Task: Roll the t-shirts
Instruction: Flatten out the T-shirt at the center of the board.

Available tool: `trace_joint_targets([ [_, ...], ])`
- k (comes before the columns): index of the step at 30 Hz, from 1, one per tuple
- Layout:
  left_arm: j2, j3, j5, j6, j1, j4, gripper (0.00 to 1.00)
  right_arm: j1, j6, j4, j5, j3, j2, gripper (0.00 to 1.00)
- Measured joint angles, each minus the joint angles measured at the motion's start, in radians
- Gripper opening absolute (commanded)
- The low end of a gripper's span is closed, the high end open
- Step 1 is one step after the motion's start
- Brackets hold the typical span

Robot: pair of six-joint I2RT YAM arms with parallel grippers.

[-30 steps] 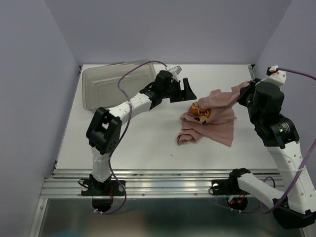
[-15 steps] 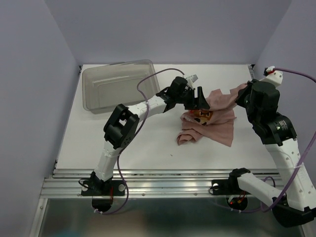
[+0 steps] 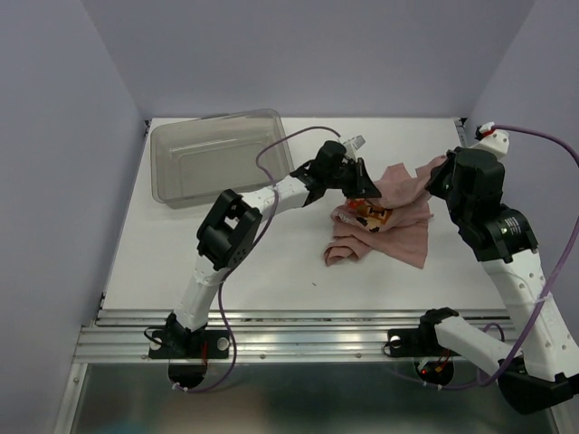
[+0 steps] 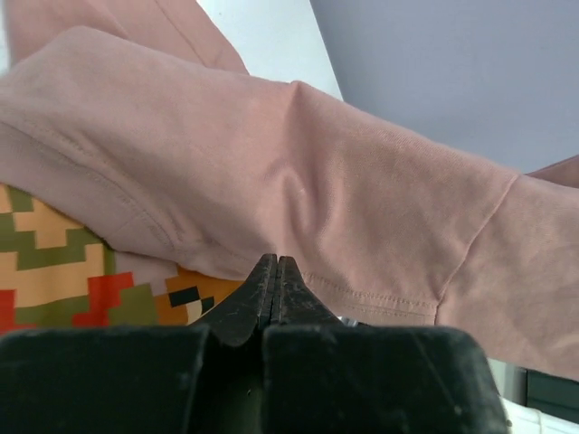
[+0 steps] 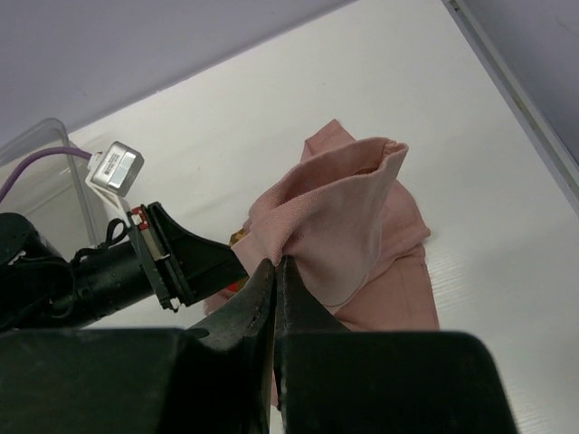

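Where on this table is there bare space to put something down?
Widest: the bare table in front, between the clear bin and the pink t-shirt, partly under the left arm. A narrower strip lies behind the shirt at the far edge. Crowded: right of centre, where the left gripper and right gripper meet the shirt.

t-shirt (image 4: pixel 344 181) runs off the left wrist view; a fold covers part of its print (image 4: pixel 54 271).
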Motion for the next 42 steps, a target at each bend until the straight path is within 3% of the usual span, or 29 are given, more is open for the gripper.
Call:
trace_joint_targets([
  [7, -0.157, -0.154, -0.029, 0.011, 0.104, 0.005, 0.00, 0.000, 0.000, 0.006, -0.009, -0.025, 0.004, 0.01],
  [8, -0.175, -0.154, -0.039, 0.023, 0.116, -0.009, 0.05, 0.000, 0.000, 0.007, -0.014, -0.031, 0.007, 0.01],
  [10, -0.224, -0.152, -0.074, 0.063, 0.153, -0.050, 0.28, 0.000, 0.000, 0.010, -0.021, -0.041, 0.017, 0.01],
  [11, -0.240, -0.148, -0.091, 0.085, 0.159, -0.076, 0.63, 0.000, 0.001, 0.013, -0.026, -0.047, 0.022, 0.01],
  [13, -0.255, -0.132, -0.134, 0.125, 0.149, -0.130, 0.89, 0.000, 0.001, 0.016, -0.034, -0.055, 0.034, 0.01],
  [14, -0.255, -0.125, -0.163, 0.151, 0.134, -0.158, 0.97, 0.000, 0.002, 0.018, -0.036, -0.059, 0.039, 0.01],
  [18, -0.232, -0.117, -0.271, 0.224, 0.034, -0.298, 0.98, 0.000, 0.003, 0.023, -0.041, -0.063, 0.048, 0.01],
  [23, -0.153, -0.112, -0.388, 0.258, -0.065, -0.410, 0.87, 0.000, 0.004, 0.023, -0.041, -0.063, 0.048, 0.01],
  [29, -0.121, -0.124, -0.466, 0.256, -0.068, -0.444, 0.70, 0.000, 0.004, 0.023, -0.041, -0.063, 0.048, 0.01],
  [32, -0.108, -0.112, -0.467, 0.257, -0.054, -0.435, 0.38, 0.000, 0.004, 0.023, -0.042, -0.063, 0.048, 0.01],
  [34, -0.089, -0.101, -0.465, 0.255, -0.049, -0.426, 0.08, 0.000, 0.004, 0.023, -0.042, -0.063, 0.048, 0.01],
  [35, -0.081, -0.100, -0.463, 0.254, -0.049, -0.426, 0.00, 0.000, 0.004, 0.023, -0.042, -0.063, 0.048, 0.01],
  [42, -0.105, -0.098, -0.484, 0.269, -0.035, -0.450, 0.00, 0.000, 0.004, 0.023, -0.042, -0.063, 0.049, 0.01],
])
